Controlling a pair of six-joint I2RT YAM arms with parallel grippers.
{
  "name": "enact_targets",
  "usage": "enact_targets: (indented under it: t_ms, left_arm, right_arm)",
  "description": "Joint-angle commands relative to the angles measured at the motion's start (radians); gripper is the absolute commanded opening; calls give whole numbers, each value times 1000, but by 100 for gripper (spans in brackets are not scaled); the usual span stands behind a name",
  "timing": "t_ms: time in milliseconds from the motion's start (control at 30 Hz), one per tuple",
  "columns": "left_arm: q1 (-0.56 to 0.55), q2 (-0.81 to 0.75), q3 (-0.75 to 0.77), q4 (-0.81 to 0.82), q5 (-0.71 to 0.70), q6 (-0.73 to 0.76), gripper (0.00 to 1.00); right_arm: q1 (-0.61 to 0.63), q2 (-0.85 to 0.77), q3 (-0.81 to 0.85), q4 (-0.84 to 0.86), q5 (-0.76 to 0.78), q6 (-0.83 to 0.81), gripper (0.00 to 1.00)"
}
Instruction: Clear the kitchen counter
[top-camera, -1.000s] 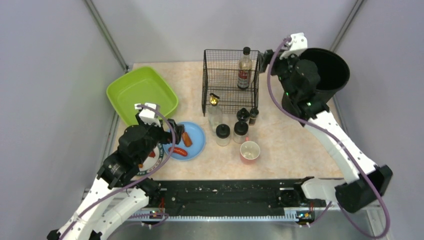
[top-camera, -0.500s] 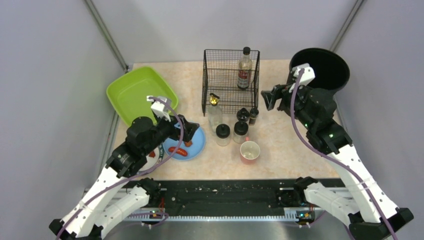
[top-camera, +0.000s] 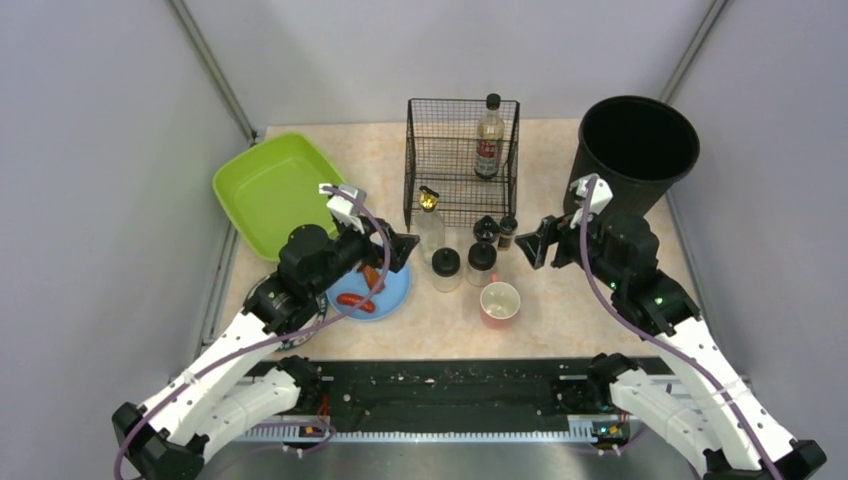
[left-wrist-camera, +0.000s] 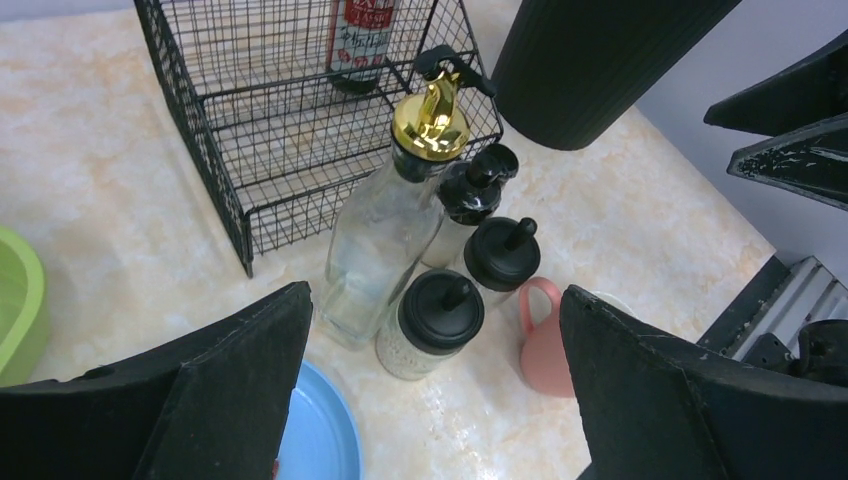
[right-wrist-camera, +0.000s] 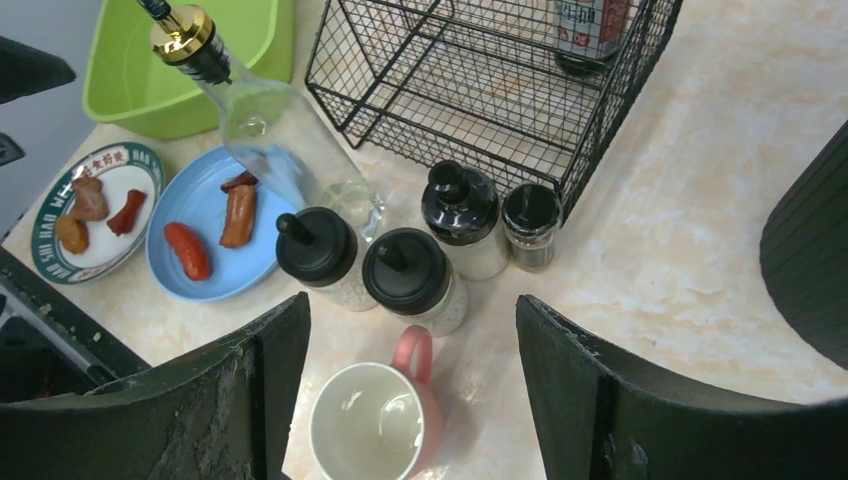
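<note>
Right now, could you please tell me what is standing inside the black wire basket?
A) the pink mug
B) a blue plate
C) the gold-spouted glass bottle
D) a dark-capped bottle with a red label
D: the red-labelled bottle stands in the far right corner of the wire basket, while the pink mug and gold-spouted bottle stand on the kitchen counter in front of it.

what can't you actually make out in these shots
- White patterned plate: the left arm covers nearly all of it in the top view.
- Label on the bottle in the wire rack: too small in the top view, cut off by the top edge in both wrist views.
- Inside of the black bin: too dark in the top view; the wrist views show only its outer wall.
</note>
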Motion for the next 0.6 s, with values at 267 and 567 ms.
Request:
enact_targets:
  t_ms: [267, 567]
  left_arm:
    - [-63, 98, -70, 363, -27, 119, 95]
    - [-68, 213, -76, 487, -100, 161, 93]
  right_arm:
    - [16, -115, -98, -3, -37, 68, 73]
    - [16, -173, -99, -38, -55, 92, 73]
